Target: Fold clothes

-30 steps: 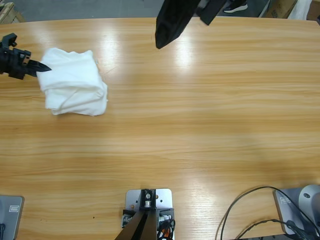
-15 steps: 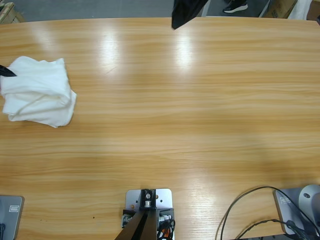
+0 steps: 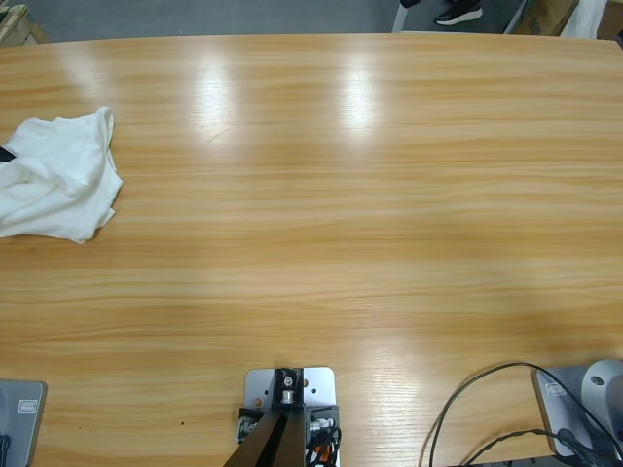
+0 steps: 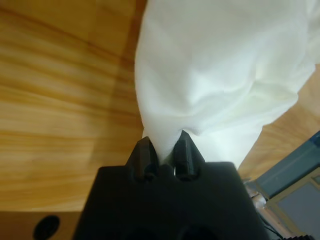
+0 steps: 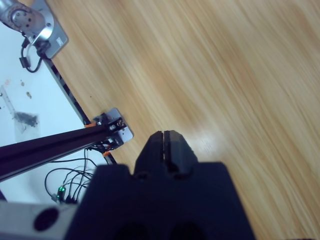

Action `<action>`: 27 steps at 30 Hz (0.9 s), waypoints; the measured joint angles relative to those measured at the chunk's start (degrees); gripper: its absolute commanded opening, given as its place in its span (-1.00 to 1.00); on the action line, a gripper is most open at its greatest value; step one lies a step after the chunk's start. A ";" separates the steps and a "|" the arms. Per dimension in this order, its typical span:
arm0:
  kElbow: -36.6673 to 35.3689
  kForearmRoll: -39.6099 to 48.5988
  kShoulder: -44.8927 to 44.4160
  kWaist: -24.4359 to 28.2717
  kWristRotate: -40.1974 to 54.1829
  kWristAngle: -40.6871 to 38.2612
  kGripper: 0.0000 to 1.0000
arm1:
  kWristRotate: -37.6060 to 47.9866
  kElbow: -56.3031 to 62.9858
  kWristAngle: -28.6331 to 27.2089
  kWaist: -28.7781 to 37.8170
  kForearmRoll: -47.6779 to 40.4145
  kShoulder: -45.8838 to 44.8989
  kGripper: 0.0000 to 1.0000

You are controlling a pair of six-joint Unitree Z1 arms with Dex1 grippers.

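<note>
The white T-shirt (image 3: 56, 175) is lying crumpled in soft folds at the left edge of the table (image 3: 370, 195). The left gripper (image 4: 162, 152) is pinching its cloth; the right gripper (image 5: 166, 147) is hanging above bare wood, jaws pressed together.

Table (image 3: 370, 214): open wood across middle, right side and far long edge; free passage everywhere there. Only loose item on it: bunched white T-shirt (image 3: 56, 175) at left edge, toward far-left corner, pinched in left gripper (image 4: 162, 152). Right gripper (image 5: 166, 145), jaws together, hangs above bare wood, nothing beneath it.
</note>
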 measured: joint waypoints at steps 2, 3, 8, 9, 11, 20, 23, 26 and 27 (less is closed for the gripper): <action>-2.75 1.12 0.77 0.95 -0.07 0.07 -1.00 | -0.29 0.52 0.00 -0.04 0.00 0.00 -1.00; -4.74 2.27 1.43 1.36 -0.09 0.09 -1.00 | -0.39 0.79 0.00 -0.07 0.00 0.00 -1.00; -17.41 9.39 5.20 2.12 -0.18 0.56 -1.00 | -1.02 2.64 0.00 -0.62 0.00 -0.08 -1.00; -20.02 10.99 5.96 2.27 -0.18 0.84 -1.00 | -1.20 3.04 0.00 -0.74 0.00 -0.11 -1.00; -25.74 14.46 8.17 2.93 -0.18 1.26 -1.00 | -1.49 3.70 0.00 -0.82 0.00 -0.15 -1.00; -32.50 18.35 14.58 3.80 -0.23 4.05 0.92 | -2.44 5.36 0.00 -2.14 0.00 -0.32 -1.00; -32.56 18.53 15.57 3.88 -0.58 4.47 0.94 | -2.61 5.70 0.00 -2.79 0.00 -0.75 0.37; -32.57 18.66 15.56 3.90 -0.94 5.52 0.94 | -2.77 5.70 0.24 -2.83 0.00 -1.94 0.72; -32.57 18.75 15.54 4.00 -1.12 5.87 0.94 | -2.80 5.70 0.34 -2.83 0.00 -2.34 0.75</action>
